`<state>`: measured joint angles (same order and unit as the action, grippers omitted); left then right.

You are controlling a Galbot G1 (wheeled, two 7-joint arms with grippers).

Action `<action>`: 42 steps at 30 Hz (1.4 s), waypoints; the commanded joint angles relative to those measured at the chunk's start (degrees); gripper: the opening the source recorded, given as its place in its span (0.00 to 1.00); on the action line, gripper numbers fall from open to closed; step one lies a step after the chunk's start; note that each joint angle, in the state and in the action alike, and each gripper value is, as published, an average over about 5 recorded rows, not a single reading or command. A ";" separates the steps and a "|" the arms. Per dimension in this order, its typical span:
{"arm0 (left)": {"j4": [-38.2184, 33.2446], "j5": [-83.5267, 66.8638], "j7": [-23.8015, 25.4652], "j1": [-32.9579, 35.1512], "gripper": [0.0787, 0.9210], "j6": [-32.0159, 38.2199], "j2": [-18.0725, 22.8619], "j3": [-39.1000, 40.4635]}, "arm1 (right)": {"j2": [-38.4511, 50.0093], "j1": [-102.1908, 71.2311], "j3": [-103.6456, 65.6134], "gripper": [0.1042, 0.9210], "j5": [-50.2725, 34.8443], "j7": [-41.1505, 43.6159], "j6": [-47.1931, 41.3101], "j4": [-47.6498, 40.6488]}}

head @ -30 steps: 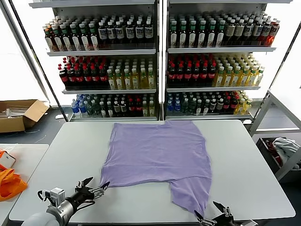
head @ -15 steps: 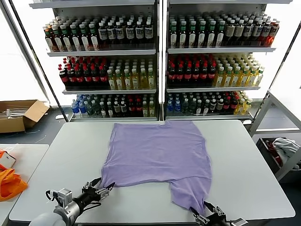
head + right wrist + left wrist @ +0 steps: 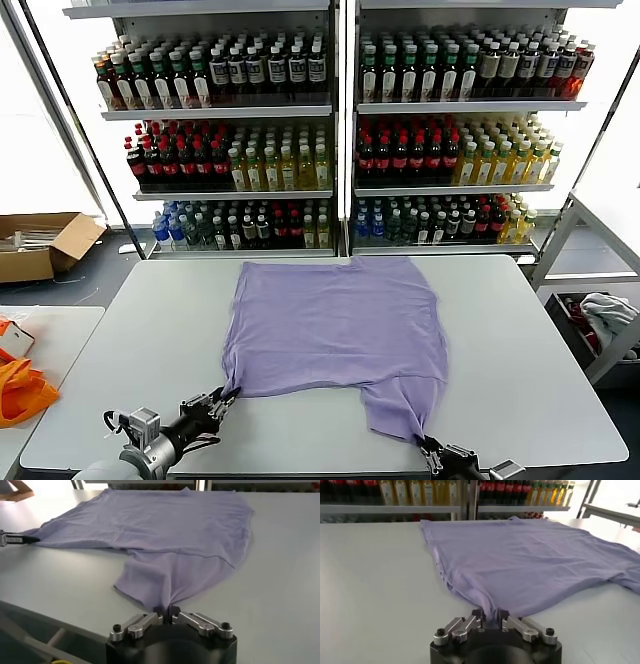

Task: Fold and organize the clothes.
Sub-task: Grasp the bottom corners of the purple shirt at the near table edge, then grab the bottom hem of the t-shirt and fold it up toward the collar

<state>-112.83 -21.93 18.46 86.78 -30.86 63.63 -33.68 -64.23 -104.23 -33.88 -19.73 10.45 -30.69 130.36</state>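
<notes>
Grey table (image 3: 520, 360) | bottle shelves (image 3: 340, 130) behind | left hand (image 3: 222, 399), right hand (image 3: 428, 447) each pinching lavender T-shirt (image 3: 340, 320)

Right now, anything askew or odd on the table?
Only the lavender T-shirt: it lies unevenly, with one flap hanging down toward the near edge on the robot's right. The left gripper and right gripper each pinch a near corner, bunching the fabric there. Nothing looks spilled or damaged.
</notes>
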 commanded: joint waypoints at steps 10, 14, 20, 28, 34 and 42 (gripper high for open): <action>-11.30 1.83 -1.10 6.82 0.01 -1.95 0.12 -5.05 | 2.86 -14.35 -6.67 0.00 0.03 5.18 6.87 7.83; -14.28 2.71 -1.19 9.73 0.01 -2.18 -0.76 -6.15 | 3.60 -18.92 -8.94 0.00 -0.43 6.34 9.84 10.60; -15.02 -1.49 -2.52 10.14 0.01 -2.19 -2.05 -6.96 | 1.61 -15.48 -8.04 0.00 -3.66 3.60 12.59 10.28; -10.97 -16.84 -6.60 1.72 0.01 -2.29 -3.15 -5.93 | 0.03 0.22 -5.93 0.00 -12.69 -3.71 12.31 6.99; -5.54 -18.76 -6.76 -6.18 0.01 -2.30 -4.14 -3.84 | 1.46 9.23 -4.89 0.00 -15.32 -5.59 12.11 2.88; 2.93 -22.83 -7.51 -15.06 0.01 -2.32 -5.15 -0.29 | 2.49 19.87 -0.55 0.00 -16.83 -7.47 12.00 -6.16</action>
<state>-119.01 -36.86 12.80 83.63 -33.19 59.43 -36.91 -62.10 -96.58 -37.10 -33.37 5.92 -19.16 131.16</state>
